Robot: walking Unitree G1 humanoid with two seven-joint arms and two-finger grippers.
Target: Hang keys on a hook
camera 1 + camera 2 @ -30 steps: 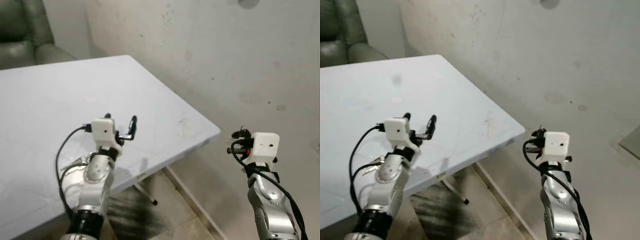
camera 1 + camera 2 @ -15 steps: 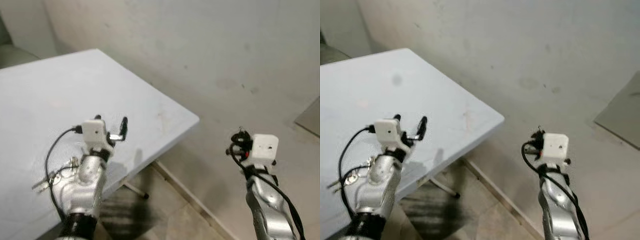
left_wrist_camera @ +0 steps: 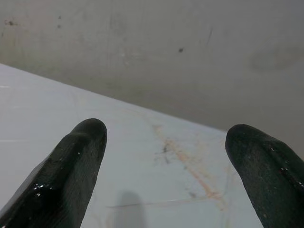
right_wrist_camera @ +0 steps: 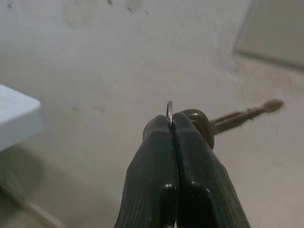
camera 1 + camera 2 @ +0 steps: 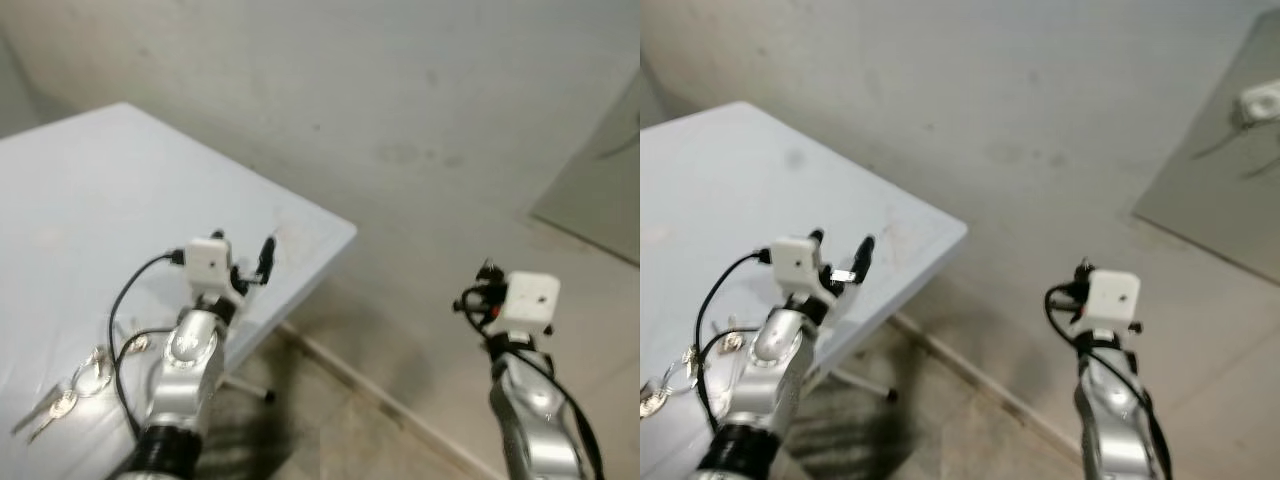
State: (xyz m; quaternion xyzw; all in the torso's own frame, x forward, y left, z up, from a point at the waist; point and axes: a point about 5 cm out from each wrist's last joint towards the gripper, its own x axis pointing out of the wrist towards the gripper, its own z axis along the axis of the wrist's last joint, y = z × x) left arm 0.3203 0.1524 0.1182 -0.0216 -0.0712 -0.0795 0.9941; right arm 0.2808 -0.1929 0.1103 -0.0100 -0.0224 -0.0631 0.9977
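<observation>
My right gripper [image 4: 171, 124] is shut on a thin metal key ring [image 4: 169, 109], and a brass key [image 4: 247, 113] sticks out sideways behind the fingers. In the eye views this gripper [image 5: 485, 280] hangs in the air to the right of the table, facing the wall. On a grey panel [image 5: 1220, 180] at the upper right sits a small white fitting [image 5: 1260, 100]; I cannot tell whether it is a hook. My left gripper [image 5: 243, 262] is open and empty, held above the pale table [image 5: 130, 190] near its corner.
Another bunch of keys [image 5: 70, 388] on a ring lies on the table near its front left. The table corner [image 5: 345, 232] juts toward the stained wall [image 5: 400, 90]. Between the table and my right arm runs bare floor along a skirting [image 5: 390, 405].
The camera has swung to the right: the table has slid left, and the grey panel and the keys on the table have come more fully into view. Both grippers keep their poses.
</observation>
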